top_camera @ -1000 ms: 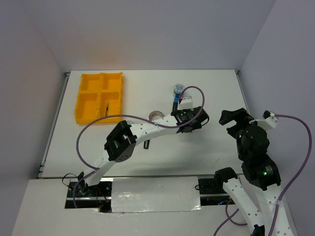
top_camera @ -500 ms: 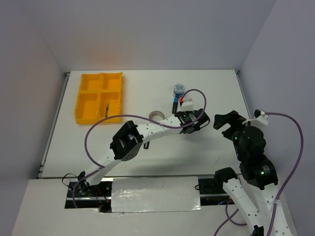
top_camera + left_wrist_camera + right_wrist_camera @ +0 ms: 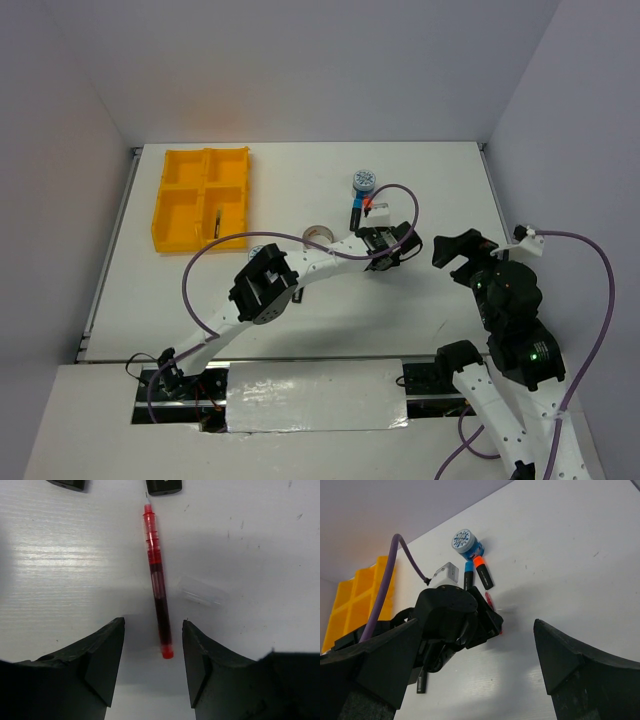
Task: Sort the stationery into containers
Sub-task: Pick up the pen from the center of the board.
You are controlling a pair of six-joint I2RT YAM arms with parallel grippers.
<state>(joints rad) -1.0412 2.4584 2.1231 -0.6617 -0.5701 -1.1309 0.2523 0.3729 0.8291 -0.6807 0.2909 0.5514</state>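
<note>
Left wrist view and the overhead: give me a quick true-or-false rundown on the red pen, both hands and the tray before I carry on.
1. The red pen lies flat on the table, its near end between the left hand's fingers. True.
2. The left hand holds the pen up off the table. False: the pen rests on the surface, with a gap to each finger.
3. The right hand is open and holds nothing. True.
4. All four compartments of the yellow tray are empty. False: a small dark item lies in the near-right compartment.
</note>
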